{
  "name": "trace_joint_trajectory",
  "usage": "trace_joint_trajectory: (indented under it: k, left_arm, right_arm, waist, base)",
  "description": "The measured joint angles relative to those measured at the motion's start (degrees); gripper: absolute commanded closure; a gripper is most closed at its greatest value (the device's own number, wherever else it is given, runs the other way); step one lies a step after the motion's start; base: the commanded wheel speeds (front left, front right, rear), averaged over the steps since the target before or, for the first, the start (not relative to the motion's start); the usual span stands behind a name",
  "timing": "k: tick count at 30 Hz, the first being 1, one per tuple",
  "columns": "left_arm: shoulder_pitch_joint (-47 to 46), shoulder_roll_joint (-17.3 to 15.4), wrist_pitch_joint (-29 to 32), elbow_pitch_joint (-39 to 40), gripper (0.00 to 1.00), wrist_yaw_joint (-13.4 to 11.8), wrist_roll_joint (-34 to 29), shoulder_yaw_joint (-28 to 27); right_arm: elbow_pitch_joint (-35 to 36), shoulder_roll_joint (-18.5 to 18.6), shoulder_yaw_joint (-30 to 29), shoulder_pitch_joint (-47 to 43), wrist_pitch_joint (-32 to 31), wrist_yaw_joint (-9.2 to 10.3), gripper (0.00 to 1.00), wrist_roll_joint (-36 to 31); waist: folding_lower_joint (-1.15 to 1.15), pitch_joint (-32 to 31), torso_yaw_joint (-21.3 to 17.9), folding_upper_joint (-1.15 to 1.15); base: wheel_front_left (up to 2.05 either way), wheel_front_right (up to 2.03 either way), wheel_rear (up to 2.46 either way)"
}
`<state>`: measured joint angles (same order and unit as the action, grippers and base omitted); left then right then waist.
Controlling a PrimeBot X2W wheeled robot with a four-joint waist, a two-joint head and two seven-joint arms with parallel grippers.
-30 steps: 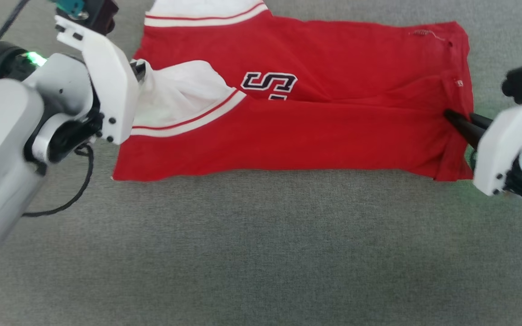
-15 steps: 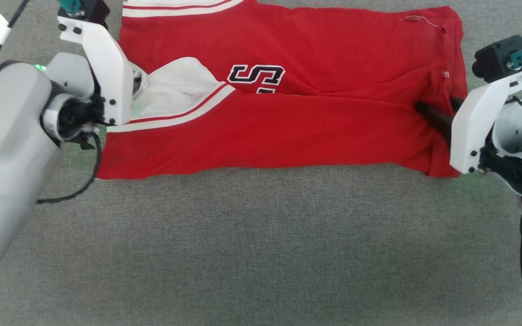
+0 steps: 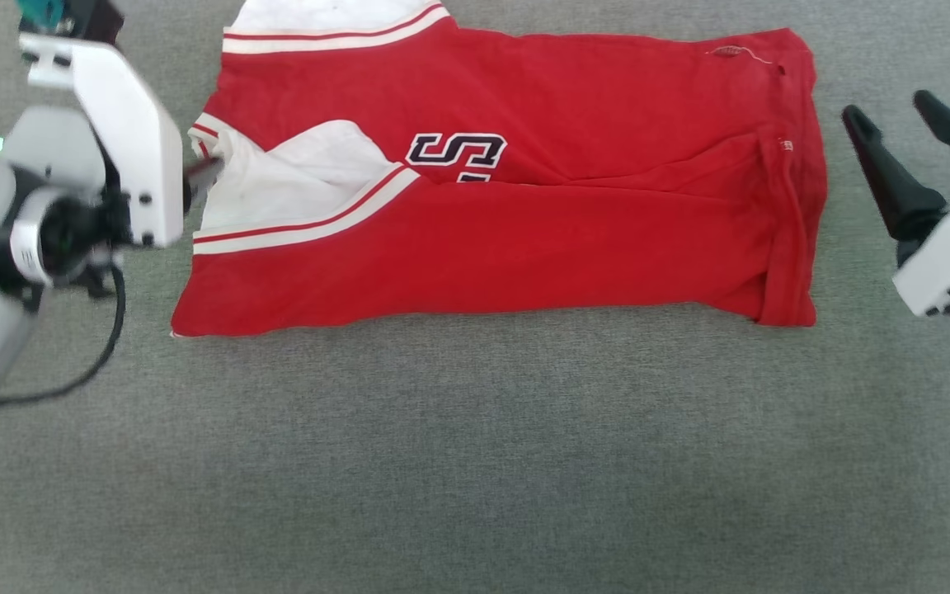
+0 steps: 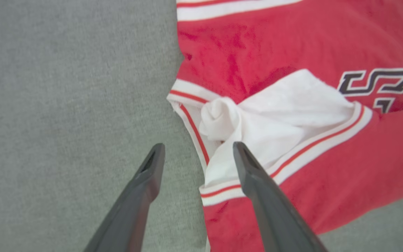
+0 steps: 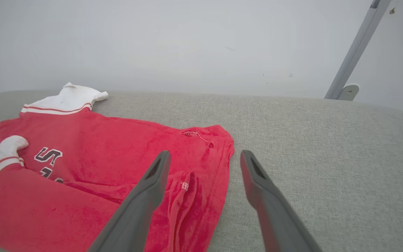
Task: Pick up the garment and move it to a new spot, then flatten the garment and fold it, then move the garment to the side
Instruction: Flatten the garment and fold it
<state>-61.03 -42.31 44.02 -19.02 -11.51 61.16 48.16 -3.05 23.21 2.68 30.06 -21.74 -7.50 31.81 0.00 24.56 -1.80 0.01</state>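
Shirt [image 3: 524,239]: one, folded on grey pad [image 3: 475,454] | grippers: two (both mine, fingers spread) | left gripper [image 4: 198,146] over its bunched white sleeve edge | right gripper [image 3: 888,105] just beside its hem, apart.

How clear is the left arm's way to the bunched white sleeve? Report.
Probably yes: the left arm has its jaws open right at the bunched white sleeve; nothing lies between.
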Motion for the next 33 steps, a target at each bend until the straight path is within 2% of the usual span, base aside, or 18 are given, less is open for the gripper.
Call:
trace_joint_trajectory:
  k: [4,5,9,12,16,20,21,22,33]
  left_arm:
    - [4.80,-3.64,3.57,10.03,0.00,-5.63,1.25,0.44]
    - [4.80,-3.64,3.57,10.03,0.00,-5.63,1.25,0.44]
    - [8.65,-6.86,5.55,16.39,0.00,-10.60,1.94,0.88]
    - [10.55,-8.55,6.41,18.25,0.00,-13.13,1.91,1.25]
    - [12.30,-9.21,6.11,17.15,0.00,-14.91,2.50,1.03]
    - [13.06,-8.66,6.22,14.15,0.00,-15.23,3.39,0.80]
    - [13.12,-8.37,6.55,13.44,0.36,-15.19,4.08,0.59]
    - [13.11,-8.20,6.66,12.90,1.00,-14.50,4.31,0.52]
    - [11.65,-3.86,5.87,8.50,1.00,-11.22,5.39,0.82]
  right_arm:
    - [3.83,-3.61,-4.56,-3.70,3.86,0.00,0.00,-2.33]
    - [3.83,-3.61,-4.56,-3.70,3.86,0.00,0.00,-2.33]
    - [6.59,-7.34,-8.14,-6.53,6.23,0.01,0.00,-4.15]
    - [8.37,-9.66,-9.15,-8.33,6.66,0.01,0.00,-5.24]
    - [10.04,-12.20,-10.02,-10.67,5.27,0.01,0.00,-5.28]
    - [10.87,-12.81,-9.10,-13.19,0.49,0.01,0.00,-3.94]
    - [11.01,-13.05,-9.03,-13.72,-0.98,0.01,0.00,-3.48]
    - [11.09,-13.04,-8.66,-14.21,-2.50,0.01,0.00,-3.15]
    - [7.17,-13.15,-5.86,-12.51,-19.23,0.01,0.00,-1.77]
  waist:
    - [0.00,-0.25,-0.73,0.00]
    - [0.00,-0.25,-0.73,0.00]
    - [0.00,-0.19,-1.84,0.00]
    - [0.00,-0.02,-2.87,0.00]
    - [0.00,0.32,-4.33,0.00]
    - [0.00,0.67,-5.37,0.00]
    - [0.00,0.73,-5.49,0.00]
    - [0.00,0.77,-5.57,0.00]
    - [0.00,0.84,-3.51,0.00]
  base:
    - [0.00,0.00,0.00]
    - [0.00,0.00,0.00]
    - [0.00,0.00,0.00]
    - [0.00,0.00,0.00]
    - [0.00,0.00,0.00]
    - [0.00,0.00,0.00]
    - [0.00,0.00,0.00]
    - [0.00,0.00,0.00]
    - [0.00,0.00,0.00]
